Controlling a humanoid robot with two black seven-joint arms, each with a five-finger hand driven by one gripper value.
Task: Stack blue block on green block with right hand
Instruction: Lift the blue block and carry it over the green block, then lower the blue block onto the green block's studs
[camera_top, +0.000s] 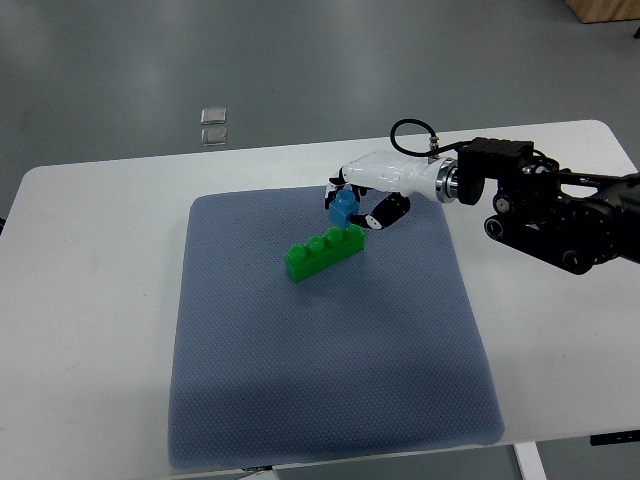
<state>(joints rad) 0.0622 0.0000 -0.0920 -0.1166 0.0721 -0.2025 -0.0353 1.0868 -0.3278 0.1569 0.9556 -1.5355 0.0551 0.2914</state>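
Blue block (344, 208) pinched in the curled fingers (390, 212) of the right hand (366, 195), held just above the mat (320, 360), beside the far-right end of the green block (323, 252). Green block lies on the mat, long axis running near-left to far-right, studs up. The blue block sits just beyond that right end, so the coming move looks like a short shift toward the robot and leftward, then down onto the studs. Left hand out of view. White table (90, 300) beneath.

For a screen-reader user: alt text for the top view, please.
The right hand holds a blue block just above the far end of a green block on a grey mat covering a white table.
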